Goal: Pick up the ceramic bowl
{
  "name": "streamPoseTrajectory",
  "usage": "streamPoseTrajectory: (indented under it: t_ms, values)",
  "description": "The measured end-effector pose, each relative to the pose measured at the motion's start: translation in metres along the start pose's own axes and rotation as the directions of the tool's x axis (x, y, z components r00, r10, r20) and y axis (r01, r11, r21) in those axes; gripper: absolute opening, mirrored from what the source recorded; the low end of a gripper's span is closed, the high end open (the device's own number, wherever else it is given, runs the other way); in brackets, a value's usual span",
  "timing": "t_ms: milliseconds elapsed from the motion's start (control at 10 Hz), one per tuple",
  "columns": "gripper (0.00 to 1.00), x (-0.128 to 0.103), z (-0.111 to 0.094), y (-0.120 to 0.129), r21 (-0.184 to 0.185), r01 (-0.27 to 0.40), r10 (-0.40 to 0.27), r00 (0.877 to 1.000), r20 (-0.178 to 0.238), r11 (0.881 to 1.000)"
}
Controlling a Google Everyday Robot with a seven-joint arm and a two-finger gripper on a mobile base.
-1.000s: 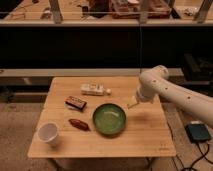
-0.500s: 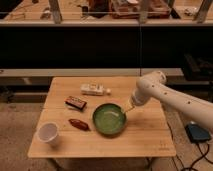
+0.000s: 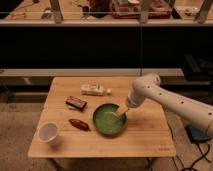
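While the pincer (image 3: 121,113) sat at the 2 o'clock rim of the ceramic bowl (image 3: 106,121), mid-worktop (image 3: 150,135), it was open. The bowl looked ungrasped. Step: approach to grasp. The next move likely called for straddling the rim, closing, then a straight lift.

White arm (image 3: 175,102) stretches in from 4 o'clock, bends downward; tool (image 3: 120,113) points toward 7 o'clock, mid-view
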Motion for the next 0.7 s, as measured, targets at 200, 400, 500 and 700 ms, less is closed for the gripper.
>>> streamPoseTrajectory:
  t_ms: [200,400,500,700]
  values:
    - [0.78,-0.001,0.015,-0.001,0.033,0.017,-0.017,1.0,0.0,0.999]
    - [0.61,-0.001,0.024,-0.001,0.058,0.034,-0.034,0.999,-0.011,0.998]
    - [0.58,-0.001,0.026,-0.001,0.06,0.042,-0.041,0.999,-0.013,0.997]
    - [0.51,0.0,0.03,-0.002,0.063,0.053,-0.052,0.999,-0.016,0.997]
